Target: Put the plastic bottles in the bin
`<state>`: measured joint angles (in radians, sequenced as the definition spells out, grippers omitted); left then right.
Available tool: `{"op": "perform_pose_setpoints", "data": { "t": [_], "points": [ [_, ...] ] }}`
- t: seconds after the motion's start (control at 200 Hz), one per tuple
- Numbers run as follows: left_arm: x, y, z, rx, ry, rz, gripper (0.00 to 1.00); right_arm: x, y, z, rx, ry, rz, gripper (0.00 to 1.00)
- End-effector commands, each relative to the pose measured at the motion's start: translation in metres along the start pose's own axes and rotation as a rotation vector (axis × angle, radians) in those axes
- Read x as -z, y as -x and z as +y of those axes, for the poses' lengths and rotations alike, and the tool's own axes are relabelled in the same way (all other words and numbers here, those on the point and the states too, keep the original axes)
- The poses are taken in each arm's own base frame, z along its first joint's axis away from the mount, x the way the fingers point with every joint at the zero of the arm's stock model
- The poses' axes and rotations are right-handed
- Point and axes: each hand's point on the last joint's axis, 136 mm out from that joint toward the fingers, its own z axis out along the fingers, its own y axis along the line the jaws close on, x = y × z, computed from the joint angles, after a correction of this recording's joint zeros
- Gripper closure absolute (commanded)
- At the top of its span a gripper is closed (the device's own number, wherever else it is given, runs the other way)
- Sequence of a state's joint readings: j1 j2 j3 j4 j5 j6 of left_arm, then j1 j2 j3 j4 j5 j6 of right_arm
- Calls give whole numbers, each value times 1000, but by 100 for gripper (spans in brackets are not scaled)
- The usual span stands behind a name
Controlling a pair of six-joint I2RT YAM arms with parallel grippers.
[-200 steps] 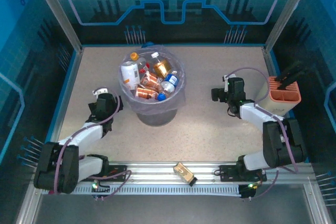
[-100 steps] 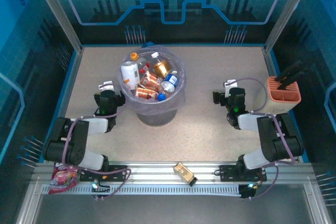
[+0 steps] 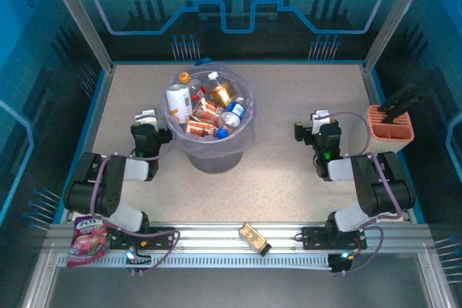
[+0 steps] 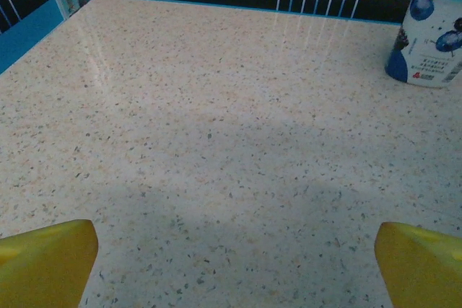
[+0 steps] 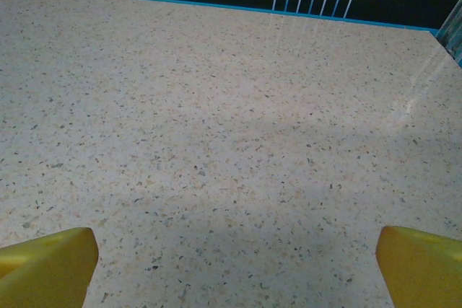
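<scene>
Seen from above, the left gripper [image 3: 147,126] sits just left of the bin [image 3: 216,155], and the right gripper [image 3: 320,128] is well apart on the bin's right. Both arms are folded low, elbows back near their bases, fingers pointing toward the far wall. The plastic bottles [image 3: 207,111] lie heaped inside the bin.

In the left wrist view the left gripper [image 4: 231,272] is spread wide and empty, its yellow fingertips [image 4: 45,261] at the bottom corners over the speckled table [image 4: 216,142]. A blue-lidded white container [image 4: 433,34] stands at far right.

In the right wrist view the right gripper [image 5: 234,272] is equally wide, empty, above the table.
</scene>
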<state>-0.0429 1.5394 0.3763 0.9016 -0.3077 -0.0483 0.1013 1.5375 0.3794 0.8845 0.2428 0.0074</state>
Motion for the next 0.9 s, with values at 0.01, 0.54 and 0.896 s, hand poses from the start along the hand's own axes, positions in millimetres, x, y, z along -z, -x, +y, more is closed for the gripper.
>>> {"op": "perform_pose_setpoints", "data": {
  "t": [0.01, 0.54, 0.896],
  "points": [
    [0, 3, -5, -14, -36, -20, 1, 0, 10, -6, -23, -16, -44, 0],
    [0, 3, -6, -14, -38, -22, 1, 0, 10, -6, -23, -18, -44, 0],
    [0, 3, -6, -15, -38, -20, 1, -1, 9, -5, -21, -13, -37, 0]
  ]
}}
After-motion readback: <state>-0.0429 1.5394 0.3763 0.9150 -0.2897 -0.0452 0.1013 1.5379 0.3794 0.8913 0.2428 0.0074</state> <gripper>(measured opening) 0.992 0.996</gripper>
